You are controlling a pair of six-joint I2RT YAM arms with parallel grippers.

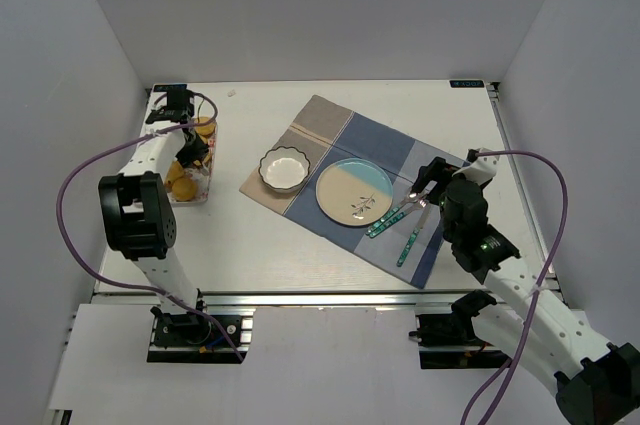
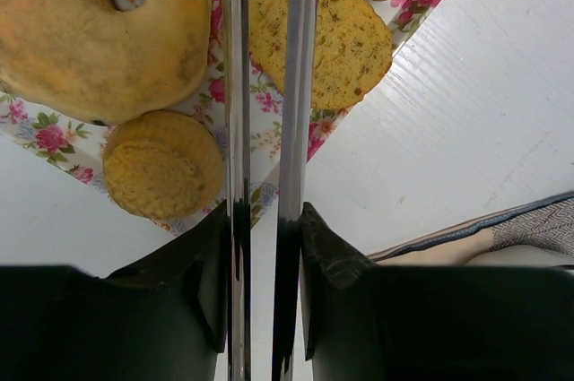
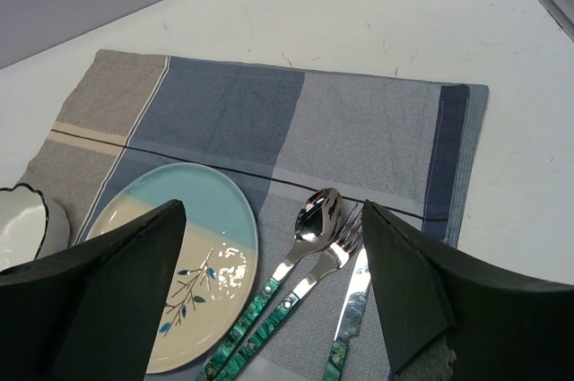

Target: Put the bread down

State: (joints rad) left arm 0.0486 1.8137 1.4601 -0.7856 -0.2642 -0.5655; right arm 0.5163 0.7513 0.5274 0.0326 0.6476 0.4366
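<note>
White surface point(image 1: 260, 245) laid for serving: plate point(image 1: 354, 192) on placemat point(image 1: 420, 160). Left claw point(image 2: 266, 85) pinched narrow above floral tray point(image 1: 192, 160), over bread point(image 2: 332, 36). Right claw point(image 3: 273, 246) spread wide, parked by cutlery.

The bread point(image 2: 332, 36) is lying flat on a flowery tray at the top middle of the left wrist view, long and golden brown with tiny dark specks, partly hiding behind two thin shiny bars.
</note>
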